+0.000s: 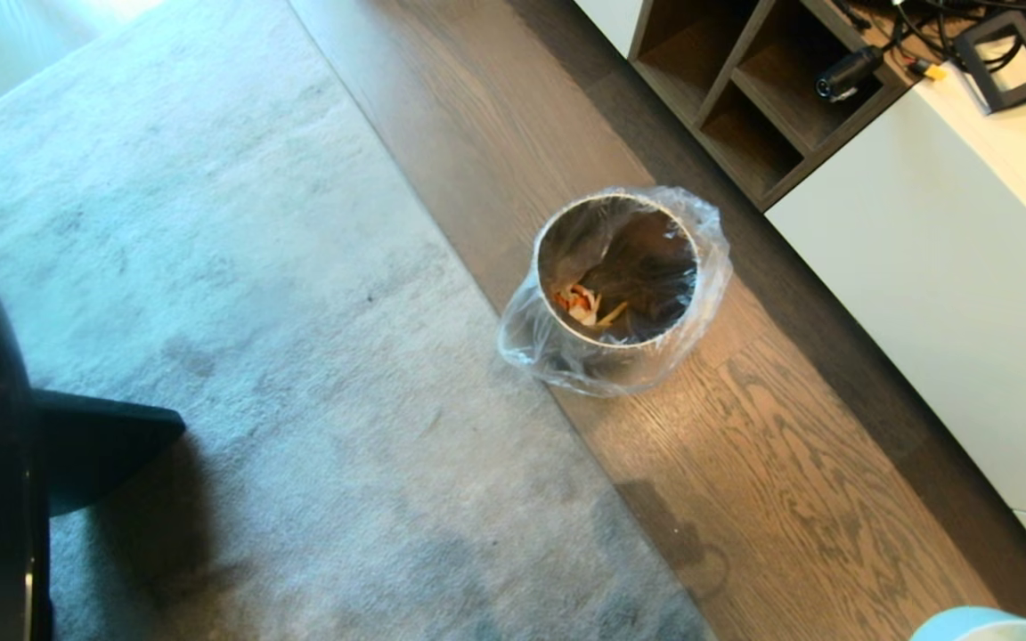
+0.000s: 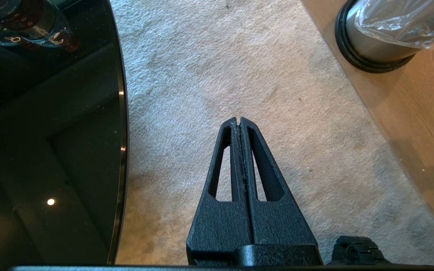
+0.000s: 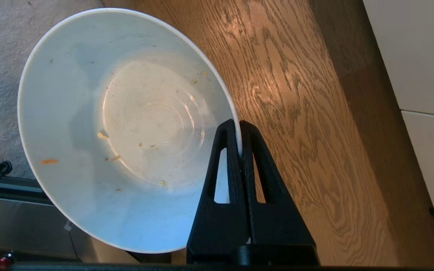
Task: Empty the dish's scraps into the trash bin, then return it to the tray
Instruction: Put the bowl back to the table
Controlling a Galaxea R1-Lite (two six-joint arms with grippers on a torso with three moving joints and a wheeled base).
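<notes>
1. Right claw (image 3: pixel 239 126): black, two slotted tapering fingers, clamped on the rim of the small round white bowl with deep sides (image 3: pixel 126 128). In the right wrist view the bowl is held above wooden flooring, beside the edge of the carpet.
2. White bowl, contents: only crumbs and one small orange smear on the inner wall; no whole sticks in it. In the head view only a pale curved edge of the bowl (image 1: pixel 989 625) shows at the lower right corner.
3. Small shiny steel cylindrical trash bin (image 1: pixel 620 267) with a black base and a clear plastic bag liner (image 1: pixel 522 338) folded over its rim: stands upright on the brown wood-grain floor (image 1: pixel 789 499), just beside the edge of the grey carpet (image 1: pixel 255 312).
4. Scraps (image 1: pixel 580 304): a small heap of yellow-orange and pale pieces lying inside the bin, against the wall nearer the carpet.
5. Left claw (image 2: pixel 239 122): black, fingers pressed together on nothing, hanging over the carpet between the glossy black round counter (image 2: pixel 51 150) and the bin.
6. Black tray: not in any view.
7. White cabinet (image 1: pixel 923 294) with open wooden shelf compartments (image 1: pixel 745 98): beyond the bin; cables and a small black camera-like device (image 1: pixel 847 73) lie on it.
</notes>
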